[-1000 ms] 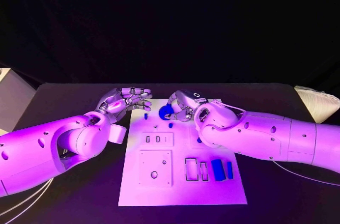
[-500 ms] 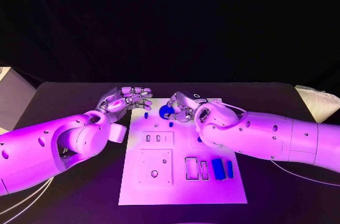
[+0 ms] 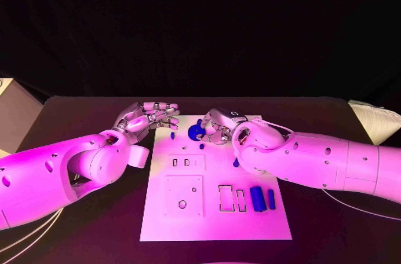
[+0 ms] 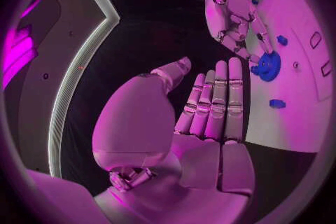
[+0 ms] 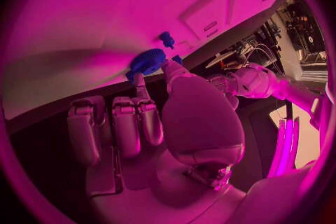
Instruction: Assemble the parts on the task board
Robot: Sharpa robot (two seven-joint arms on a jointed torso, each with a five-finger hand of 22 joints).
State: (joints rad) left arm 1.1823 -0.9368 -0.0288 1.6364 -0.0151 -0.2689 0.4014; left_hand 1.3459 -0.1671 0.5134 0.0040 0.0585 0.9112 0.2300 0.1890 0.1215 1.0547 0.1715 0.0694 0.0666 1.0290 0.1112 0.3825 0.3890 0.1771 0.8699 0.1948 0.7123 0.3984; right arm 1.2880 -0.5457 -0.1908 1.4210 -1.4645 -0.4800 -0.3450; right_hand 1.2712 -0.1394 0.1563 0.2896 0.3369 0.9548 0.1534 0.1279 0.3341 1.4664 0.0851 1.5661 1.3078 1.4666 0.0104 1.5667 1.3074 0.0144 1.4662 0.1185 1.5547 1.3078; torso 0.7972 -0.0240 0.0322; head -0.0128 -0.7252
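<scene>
The white task board (image 3: 213, 217) lies in the middle of the black table. My right hand (image 3: 221, 127) is over its far end and pinches a round blue part (image 3: 196, 131) between thumb and finger. The right wrist view shows that part (image 5: 147, 61) close to the board, beside a small blue peg (image 5: 167, 39). My left hand (image 3: 150, 118) hovers just off the board's far left corner, fingers extended and holding nothing. From the left wrist view, the round blue part (image 4: 266, 65) sits under the right hand (image 4: 234, 17).
Small blue pegs (image 3: 172, 135) (image 3: 201, 146) stand near the board's far end, another (image 3: 236, 162) beside my right forearm. Two blue blocks (image 3: 257, 199) (image 3: 270, 199) lie at the board's right, next to rectangular slots (image 3: 225, 198). A pale object (image 3: 372, 120) sits at the table's right edge.
</scene>
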